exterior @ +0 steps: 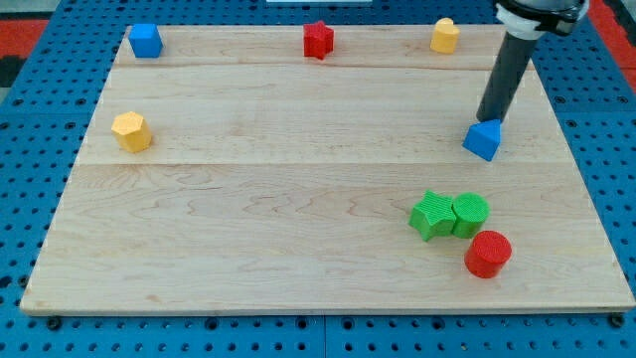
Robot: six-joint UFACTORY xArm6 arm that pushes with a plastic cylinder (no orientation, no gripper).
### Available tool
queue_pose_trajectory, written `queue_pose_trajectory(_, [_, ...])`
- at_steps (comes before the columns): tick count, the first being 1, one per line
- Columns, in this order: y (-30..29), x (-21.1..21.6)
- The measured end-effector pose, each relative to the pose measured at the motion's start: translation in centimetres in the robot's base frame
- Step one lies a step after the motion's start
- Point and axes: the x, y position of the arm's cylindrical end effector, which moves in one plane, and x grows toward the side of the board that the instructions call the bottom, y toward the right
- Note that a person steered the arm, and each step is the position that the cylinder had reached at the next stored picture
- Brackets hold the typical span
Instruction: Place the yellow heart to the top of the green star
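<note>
My tip [489, 119] is sitting at the right side of the frame, the dark rod slanting down from the upper right corner, and its end is landing right at the upper edge of a blue block [482, 139] with a slanted, wedge-like look; from this angle I cannot be sure whether the two are touching or just beside each other. There is no hand on this arm to call open or closed, only the rod.

The yellow heart [444, 36] is waiting near the top edge of the desk [248, 249], upper right of the frame, to the left of the rod's upper part and well apart from the tip. The green star [432, 215] is lying in the lower right area, well below the heart, and it is pressing up against a green round block [470, 213] on its right. Just below that pair, a red cylinder [488, 253] is standing close to the green round block's lower edge.

Across the top, a red star [317, 40] is holding the upper middle and a blue cube [145, 41] is sitting in the upper left corner. A yellow hexagon-like block [131, 131] is resting alone at the left side, roughly level with the blue wedge.
</note>
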Motion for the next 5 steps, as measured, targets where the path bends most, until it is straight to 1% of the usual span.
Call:
queue_pose_trajectory(1, [-2.7, 2.7])
queue_pose_trajectory(2, [-7.0, 4.0])
queue_pose_trajectory(3, [-7.8, 8.8])
queue_pose_trajectory(4, [-7.8, 5.3])
queue_pose_trajectory(5, [-4.4, 2.4])
